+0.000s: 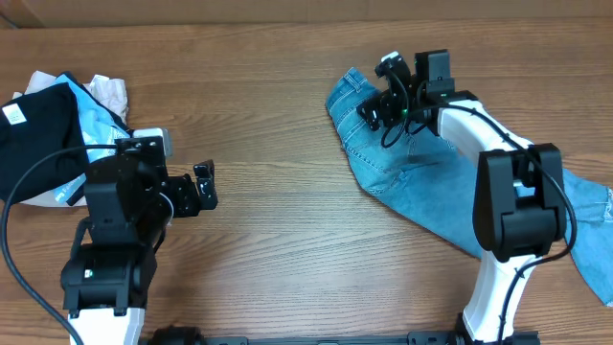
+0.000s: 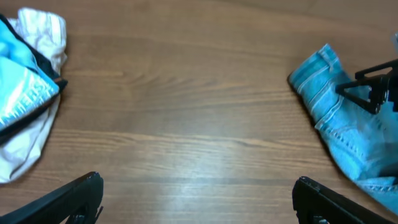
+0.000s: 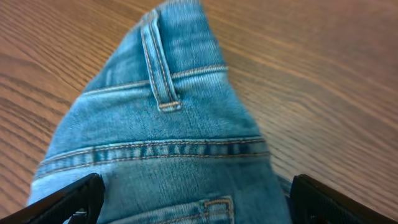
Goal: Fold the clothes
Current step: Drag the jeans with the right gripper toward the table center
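Observation:
The light-blue denim jeans [image 1: 383, 165] lie on the wooden table at the right, waist toward the middle and a leg running off to the lower right. My right gripper [image 1: 372, 103] is open just over the waist end. In the right wrist view the waistband, a belt loop and a pocket corner of the jeans [image 3: 161, 143] fill the space between the wide-apart fingers [image 3: 196, 186]. My left gripper [image 1: 206, 187] is open and empty over bare wood, left of centre. Its wrist view shows the fingers [image 2: 198, 180] apart and the jeans [image 2: 336, 118] far to the right.
A pile of other cloths lies at the far left: a black garment with a white tag [image 1: 38, 125], a bright cyan cloth [image 1: 96, 129] and a beige cloth [image 1: 110, 91]. The cyan cloth [image 2: 25, 87] and the beige cloth [image 2: 43, 31] also show in the left wrist view.

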